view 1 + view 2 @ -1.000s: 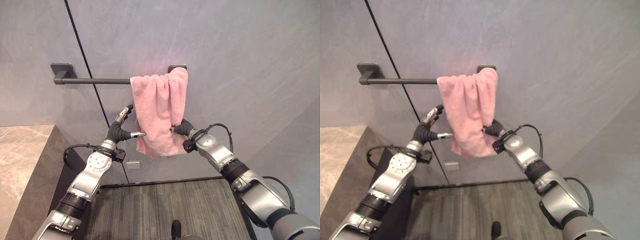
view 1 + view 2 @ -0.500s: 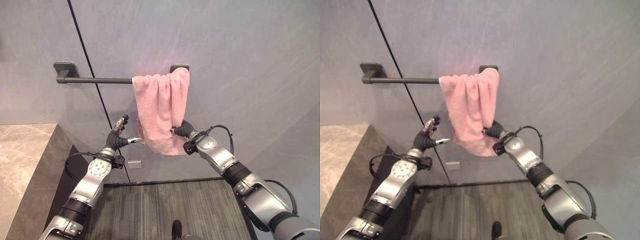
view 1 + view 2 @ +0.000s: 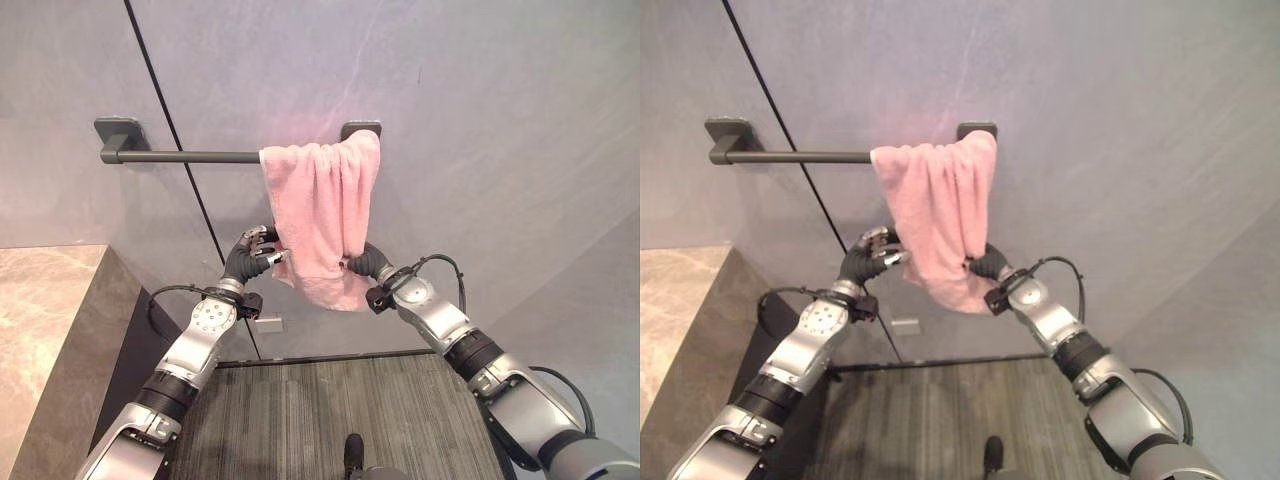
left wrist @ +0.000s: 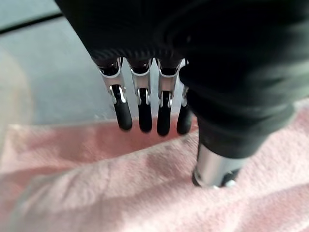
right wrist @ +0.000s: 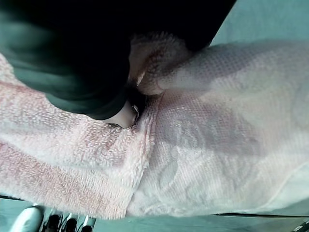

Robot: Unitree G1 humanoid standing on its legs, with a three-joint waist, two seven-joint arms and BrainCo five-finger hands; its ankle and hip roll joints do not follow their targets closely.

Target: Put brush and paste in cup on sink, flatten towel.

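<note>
A pink towel (image 3: 325,210) hangs bunched at the right end of a dark wall bar (image 3: 180,156). My left hand (image 3: 248,262) is at the towel's lower left edge. In the left wrist view its fingers (image 4: 145,113) hang half open at the edge of the towel (image 4: 120,193) while the thumb (image 4: 212,169) is over the front, not pinching the cloth. At the lower right edge, my right hand (image 3: 372,264) is shut on the towel, and the right wrist view shows cloth (image 5: 217,135) gathered round its thumb.
A marble counter (image 3: 40,330) juts out at the left, below the bar. A dark vertical seam (image 3: 170,130) runs down the grey wall, with a small white plate (image 3: 267,324) near the floor. Striped grey flooring (image 3: 330,410) lies below.
My left hand has moved right from open air to the towel's left edge, and its fingers are now half open. The right hand has kept its hold.
</note>
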